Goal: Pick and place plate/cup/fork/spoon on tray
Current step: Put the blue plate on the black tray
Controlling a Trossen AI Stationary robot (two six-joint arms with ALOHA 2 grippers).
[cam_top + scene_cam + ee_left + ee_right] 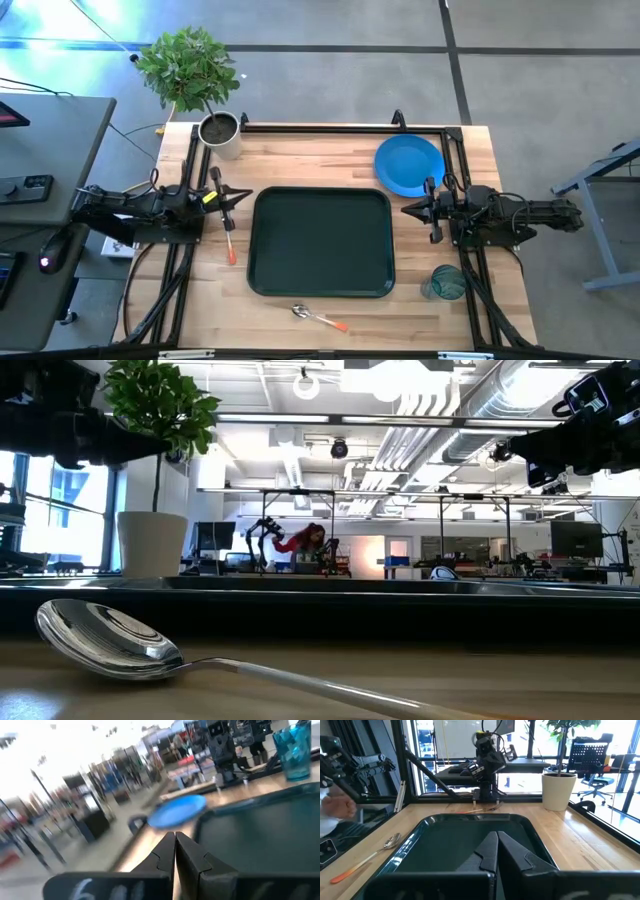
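Nothing is on the tray (322, 243) yet, so I judge the task is at its very beginning, before the first pick. The left tool (240, 197) waits at the left side of the tray with its fingers pressed together and holding nothing, and the right tool (412, 210) waits at the right side, also pressed together and empty. The plate (408, 164) lies on the counter (330, 160) beyond the right tool, close to the far right corner of the tray. The cup (446, 283) stands on the right near corner of the counter, apart from the tray. The fork (225, 228) lies just beside the left rim of the tray, under the left arm, and the spoon (318, 317) lies in front of the near rim. For the next move one tool must first spread its fingers and go down to the nearest thing, probably the fork for the left or the plate for the right. The high view alone shows all four things together. The low view shows the spoon bowl very near and the dark tray wall behind it. The left wrist view shows the plate and cup across the tray, but not the fork, and the right wrist view shows the spoon, the plant pot (559, 790) and a person's hand (337, 807) beside the counter.
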